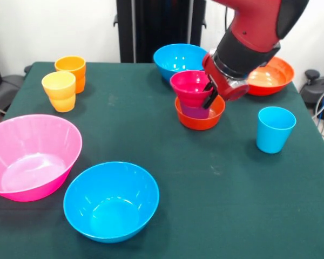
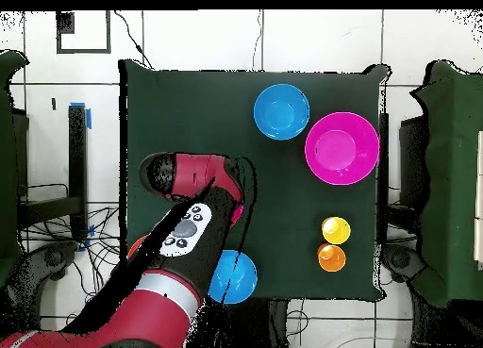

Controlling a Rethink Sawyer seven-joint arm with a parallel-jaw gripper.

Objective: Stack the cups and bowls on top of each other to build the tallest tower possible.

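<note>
The tower stands at mid-table in the front view: a small orange-red bowl (image 1: 201,118) holds a purple cup (image 1: 195,112), with a magenta cup (image 1: 189,86) on top. My gripper (image 1: 210,96) is at the magenta cup's right rim, touching or nearly touching it. A light blue cup (image 1: 275,129) stands upright to the right of the tower. An orange cup (image 1: 71,69) and a yellow-orange cup (image 1: 59,90) stand at the far left. In the overhead view the arm (image 2: 193,226) hides the tower and the gripper.
A wide orange-red bowl (image 1: 271,76) and a blue bowl (image 1: 177,59) sit behind the tower. A pink bowl (image 1: 29,156) and another blue bowl (image 1: 111,200) sit near the front left. The overhead view shows the pink bowl (image 2: 341,147), both blue bowls (image 2: 281,111) (image 2: 236,276) and two cups (image 2: 336,230) (image 2: 331,257).
</note>
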